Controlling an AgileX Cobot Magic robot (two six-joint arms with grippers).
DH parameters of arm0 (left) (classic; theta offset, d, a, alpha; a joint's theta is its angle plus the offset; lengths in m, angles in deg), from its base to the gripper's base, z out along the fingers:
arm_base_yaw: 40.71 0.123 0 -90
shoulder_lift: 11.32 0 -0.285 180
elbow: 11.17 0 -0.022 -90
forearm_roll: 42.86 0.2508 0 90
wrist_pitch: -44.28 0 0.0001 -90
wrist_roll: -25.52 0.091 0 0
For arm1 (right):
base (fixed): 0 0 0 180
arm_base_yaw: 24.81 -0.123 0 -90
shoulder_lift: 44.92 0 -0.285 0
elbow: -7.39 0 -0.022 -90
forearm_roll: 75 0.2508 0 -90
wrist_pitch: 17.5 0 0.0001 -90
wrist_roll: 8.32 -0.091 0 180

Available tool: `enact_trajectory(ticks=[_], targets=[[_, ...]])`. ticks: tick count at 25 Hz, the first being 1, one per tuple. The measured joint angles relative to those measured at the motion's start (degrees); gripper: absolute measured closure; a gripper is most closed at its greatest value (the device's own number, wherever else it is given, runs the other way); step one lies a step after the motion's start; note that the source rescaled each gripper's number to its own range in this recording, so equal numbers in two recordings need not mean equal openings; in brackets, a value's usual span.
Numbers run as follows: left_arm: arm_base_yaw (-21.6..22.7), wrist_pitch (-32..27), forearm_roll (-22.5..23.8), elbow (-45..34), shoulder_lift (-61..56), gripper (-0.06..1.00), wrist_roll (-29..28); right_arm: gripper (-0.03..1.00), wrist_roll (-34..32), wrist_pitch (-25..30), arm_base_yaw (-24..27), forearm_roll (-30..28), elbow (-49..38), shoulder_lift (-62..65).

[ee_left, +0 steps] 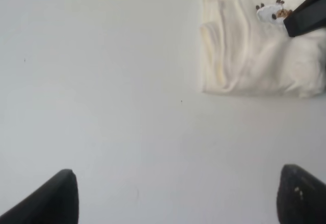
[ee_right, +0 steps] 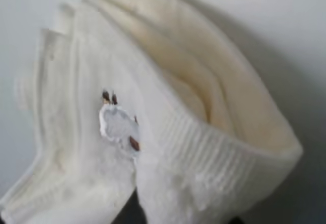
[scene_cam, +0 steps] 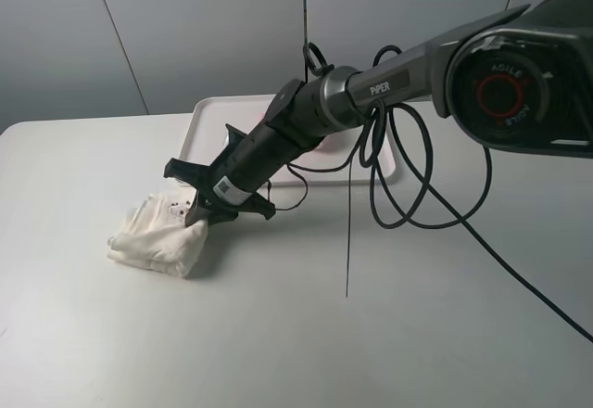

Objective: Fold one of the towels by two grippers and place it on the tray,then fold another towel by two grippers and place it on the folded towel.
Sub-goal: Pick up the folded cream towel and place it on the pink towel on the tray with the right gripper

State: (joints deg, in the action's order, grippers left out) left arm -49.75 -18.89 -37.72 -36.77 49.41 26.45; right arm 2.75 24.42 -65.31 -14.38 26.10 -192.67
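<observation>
**Cream terry bunched in my right gripper, with a slip likely**

Cream-white terry fills my right wrist view: the cream-white towel (ee_right: 168, 132), folded into loose layers, with its ribbed edge and small embroidered mark right at my right gripper (scene_cam: 202, 215). That gripper looks closed on the towel's near edge, though I cannot see how many layers it has caught.

That is my worry. If I have pinched only the top layer, lifting will let the fold fall open and the bundle will sag or drop on the way. A one-sided hold may also let it swing and land crooked.

My left gripper (ee_left: 173, 203) hangs over bare table (scene_cam: 306, 334) with its fingers wide apart, holding nothing, well short of the towel.

From the high camera, the towel lies on the table to the left of centre, a lumpy oblong. Its long axis runs roughly from near left to far right, and the gripped end points toward the tray (scene_cam: 208, 111).

Farther back, the tray sits with a hint of the pink towel (scene_cam: 324, 146) on it, mostly hidden behind my arm.
</observation>
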Motion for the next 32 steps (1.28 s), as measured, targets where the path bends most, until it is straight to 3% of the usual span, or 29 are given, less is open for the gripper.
enact_trajectory(ticks=[8,13,19,26,32], targets=[[0.0,-1.0,0.0,0.0,0.0,-0.05,-0.4,0.88,1.9,9.6,0.0,-0.5,13.2,1.7],[0.0,-2.2,0.0,0.0,0.0,-0.05,-0.5,0.88,-1.7,14.5,1.6,-7.3,25.3,1.7],[0.0,-2.6,0.0,0.0,0.0,-0.05,-0.5,0.88,-5.3,18.7,9.4,-11.0,34.0,1.7],[0.0,-2.6,0.0,0.0,0.0,-0.05,-0.5,0.88,-6.0,21.7,21.3,-11.6,34.7,1.7],[0.0,-2.6,-0.1,0.0,0.0,-0.05,-0.5,0.88,-5.4,23.4,25.8,-10.6,34.6,1.7]])
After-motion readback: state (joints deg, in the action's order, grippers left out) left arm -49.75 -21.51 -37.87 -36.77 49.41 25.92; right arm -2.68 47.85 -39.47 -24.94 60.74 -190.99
